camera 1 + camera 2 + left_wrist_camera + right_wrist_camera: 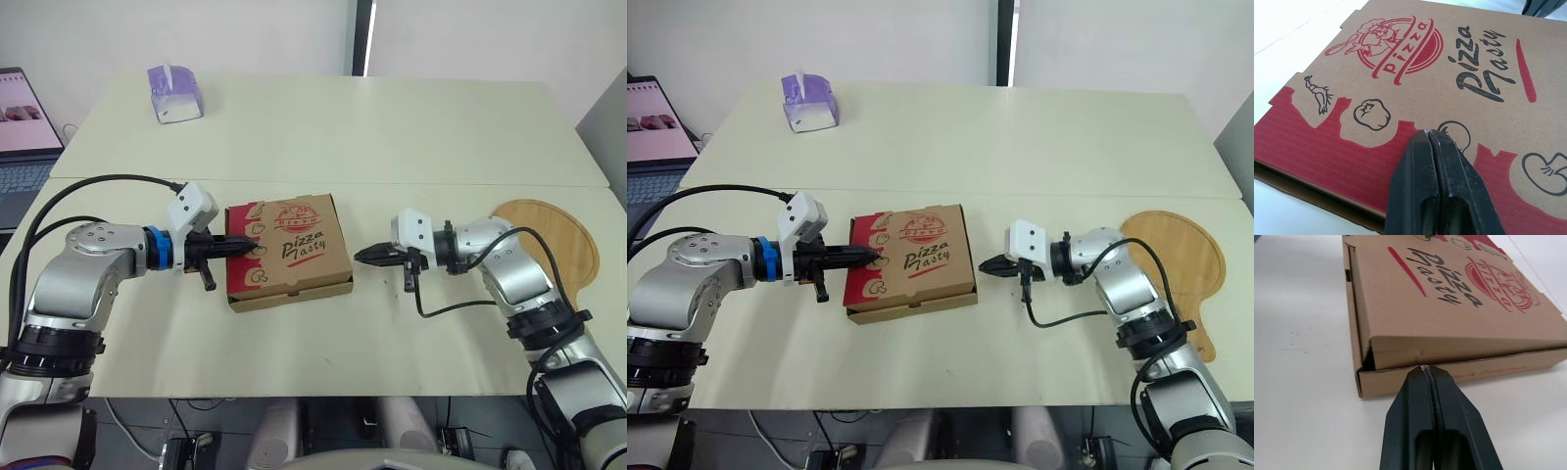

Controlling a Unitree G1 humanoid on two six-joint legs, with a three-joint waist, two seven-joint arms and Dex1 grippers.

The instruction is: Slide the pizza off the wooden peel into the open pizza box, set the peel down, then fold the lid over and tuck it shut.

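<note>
The pizza box (289, 250) lies in the middle of the table with its lid folded down, printed "Pizza Tasty". My left gripper (250, 248) is shut, its tips resting on the red band at the box's left edge (1426, 133). Just right of the box, my right gripper (360, 257) is shut and points at the box's side wall (1422, 367) without touching it. There the lid flap sits slightly raised over the front wall. The wooden peel (554, 240) lies bare at the table's right edge, behind my right arm.
A purple tissue box (174, 93) stands at the back left of the table. A laptop (22, 127) sits off the table's left side. A seam (392, 183) between two tabletops runs behind the pizza box.
</note>
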